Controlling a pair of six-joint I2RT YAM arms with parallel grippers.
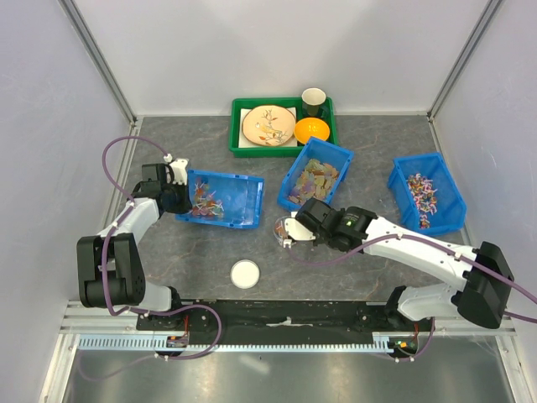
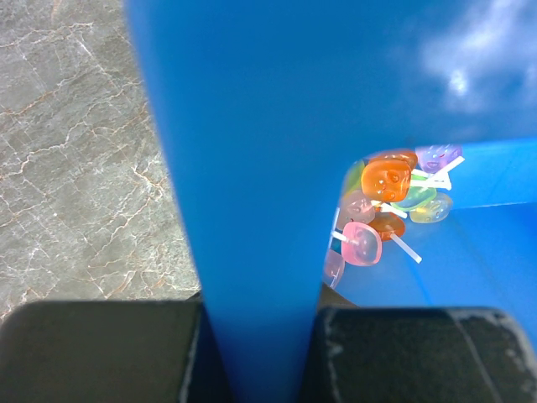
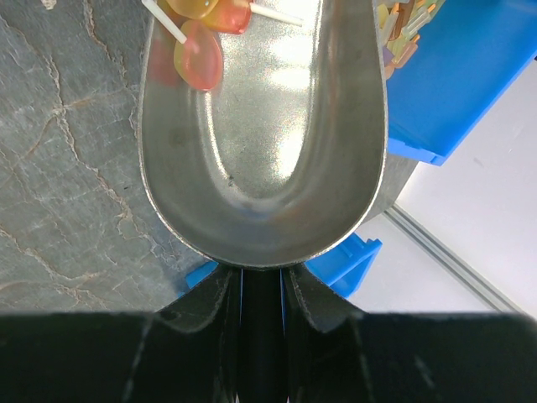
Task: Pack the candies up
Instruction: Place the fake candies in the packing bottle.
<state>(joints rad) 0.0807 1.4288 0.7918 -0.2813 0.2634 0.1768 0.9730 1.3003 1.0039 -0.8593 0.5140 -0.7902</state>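
The candies [image 1: 204, 204] are bright orange, pink, purple and yellow sweets on white sticks, heaped in the left end of a blue bin [image 1: 243, 198]. My left gripper [image 1: 178, 199] is shut on that bin's left wall [image 2: 252, 168], and the candies [image 2: 382, 206] lie just inside it. My right gripper [image 1: 300, 227] is shut on the handle of a metal scoop [image 3: 264, 134]. A few orange and yellow candies [image 3: 201, 42] lie at the scoop's far tip. The tip is over a small clear round container [image 1: 281, 228].
A white round lid [image 1: 245, 274] lies near the front. A middle blue bin [image 1: 336, 159] holds flat pastel packets. A right blue bin [image 1: 449, 189] holds tiny sweets. A green tray [image 1: 237, 134] at the back holds a plate, a cup and an orange bowl.
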